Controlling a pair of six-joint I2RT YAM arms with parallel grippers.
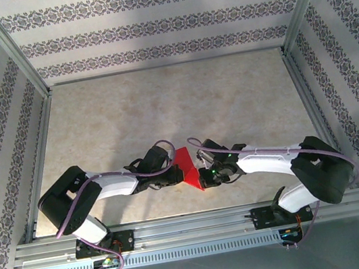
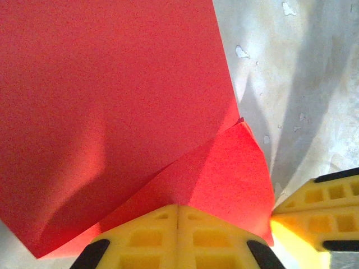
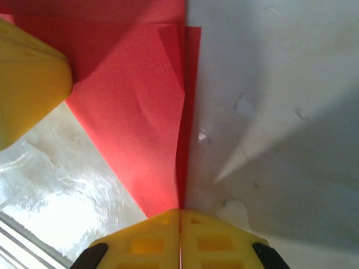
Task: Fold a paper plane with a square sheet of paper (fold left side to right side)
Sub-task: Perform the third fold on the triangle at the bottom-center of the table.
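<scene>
square sheet of paper (image 1: pixel 188 167): bright red, plain, no print; darker red where folds are shaded
left gripper (image 2: pixel 178 210): yellow fingers, black at the outer corners
right gripper (image 3: pixel 180 216): same yellow, black corners
left arm (image 1: pixel 112 183): white link, black joints
right arm (image 1: pixel 272 157): white link, black joints, small green light near wrist
cables (image 1: pixel 160 143): purple
table (image 1: pixel 161 103): beige, mottled marble look, pale flecks up close
walls (image 1: pixel 149 27): off-white, dark grey floral bands in stripes
frame (image 1: pixel 194 224): silver metal

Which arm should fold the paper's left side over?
Probably left: the left gripper, shut, sits at the left edge of the red paper; the right gripper is at its near tip.
</scene>
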